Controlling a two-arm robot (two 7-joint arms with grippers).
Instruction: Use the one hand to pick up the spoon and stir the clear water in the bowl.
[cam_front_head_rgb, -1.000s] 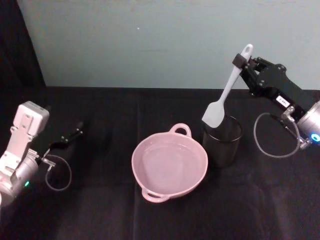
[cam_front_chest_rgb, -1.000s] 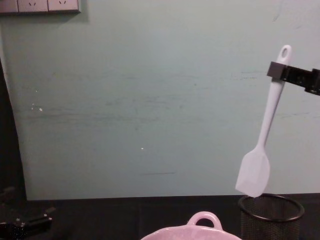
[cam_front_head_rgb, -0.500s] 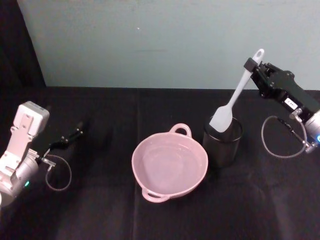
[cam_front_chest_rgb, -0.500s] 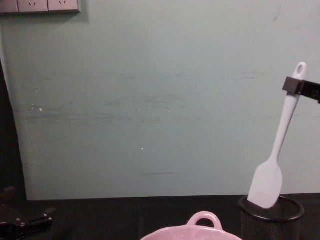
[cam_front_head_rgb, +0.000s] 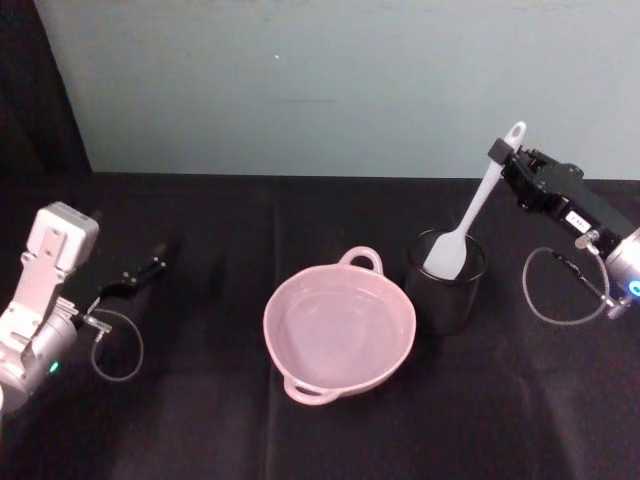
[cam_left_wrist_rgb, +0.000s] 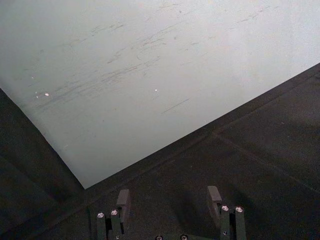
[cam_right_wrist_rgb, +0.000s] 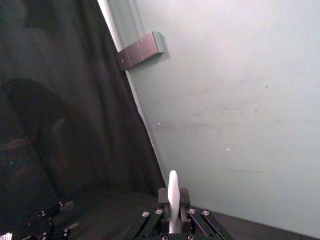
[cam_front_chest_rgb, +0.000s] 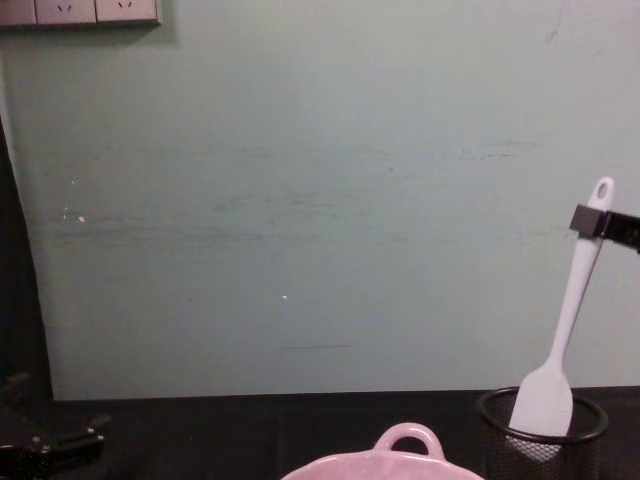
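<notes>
**Spatula Head Sat Inside the Mesh Cup**

Black cloth (cam_front_head_rgb: 200, 420) covered the table, with a pale green wall (cam_front_head_rgb: 300, 80) behind it. At the middle of the head view stood the pink bowl (cam_front_head_rgb: 339, 326), holding clear water, one loop handle at its 12 o'clock rim and another at about 7 o'clock. Just beside the bowl, at its 2 o'clock, stood the black wire-mesh cup (cam_front_head_rgb: 445, 285).

The right gripper (cam_front_head_rgb: 500, 152) hung above and beyond the cup, at its 1 o'clock, its fingers clenched on the upper handle of the white spatula (cam_front_head_rgb: 470, 220), just below the oval hole. The spatula slanted down from there, its flat head resting inside the cup's rim. From the chest view the spatula (cam_front_chest_rgb: 565, 330) stood nearly upright with its head dipped into the cup (cam_front_chest_rgb: 540, 430).

The left gripper (cam_front_head_rgb: 140, 272) lay parked well apart at the bowl's 9 o'clock, low over the cloth, with its fingers (cam_left_wrist_rgb: 123, 198) spread and empty.
</notes>
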